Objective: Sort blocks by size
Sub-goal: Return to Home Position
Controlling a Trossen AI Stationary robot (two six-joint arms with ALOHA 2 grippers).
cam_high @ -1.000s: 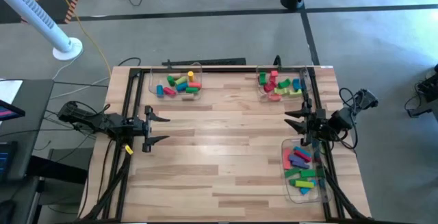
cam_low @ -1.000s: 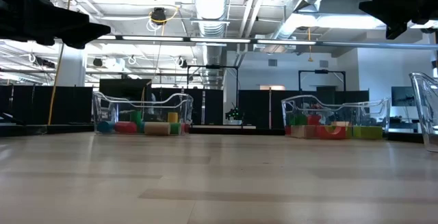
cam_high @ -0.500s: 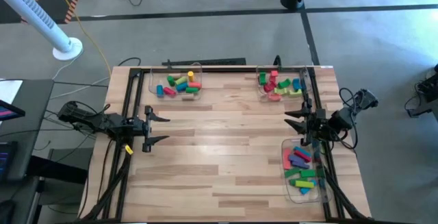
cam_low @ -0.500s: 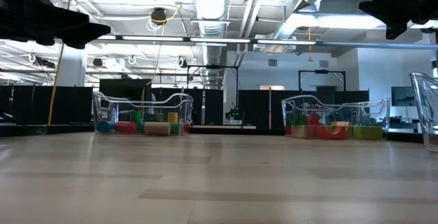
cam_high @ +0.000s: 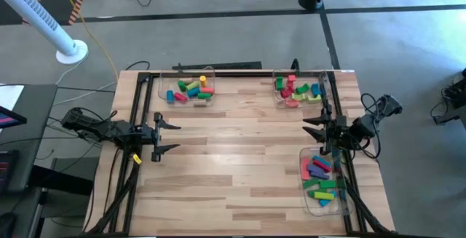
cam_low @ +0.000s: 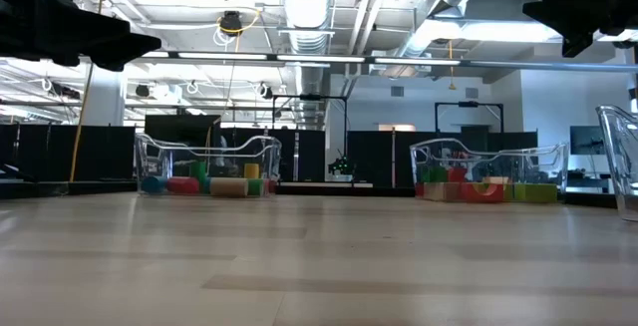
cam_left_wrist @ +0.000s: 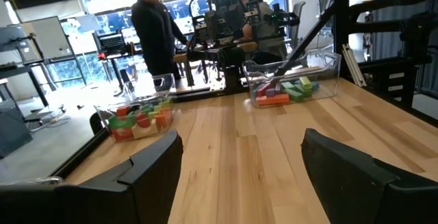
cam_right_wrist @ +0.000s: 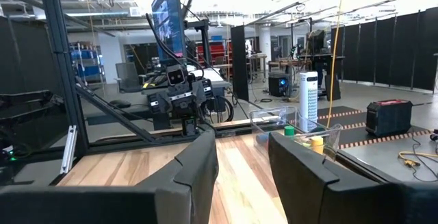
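high view of a wooden bench [cam_high: 233, 158] with two dark arms parked at its sides. the left arm [cam_high: 116, 131] sits at the 9 o'clock edge; the left jaws are spread wide and hold nothing. the right arm [cam_high: 353, 130] sits at the 3 o'clock edge; the right jaws are parted less widely and also hold nothing. the blocks [cam_high: 191, 90] are all off the open wood and lie in three clear trays. one tray [cam_high: 211, 74] at 11 o'clock has small mixed-colour pieces. a second tray [cam_high: 277, 101] at 1 o'clock has red, green and pink pieces. a long tray [cam_high: 304, 193] at 4 o'clock, just beside the right arm, has longer bars in blue, pink and green. compared with a second ago nothing has shifted: neither arm has moved and no block has changed place. that stillness, with no loose block on the bench, suggests the sorting is finished and both arms are at rest. whether every piece sits in the right tray by size cannot be told from here.
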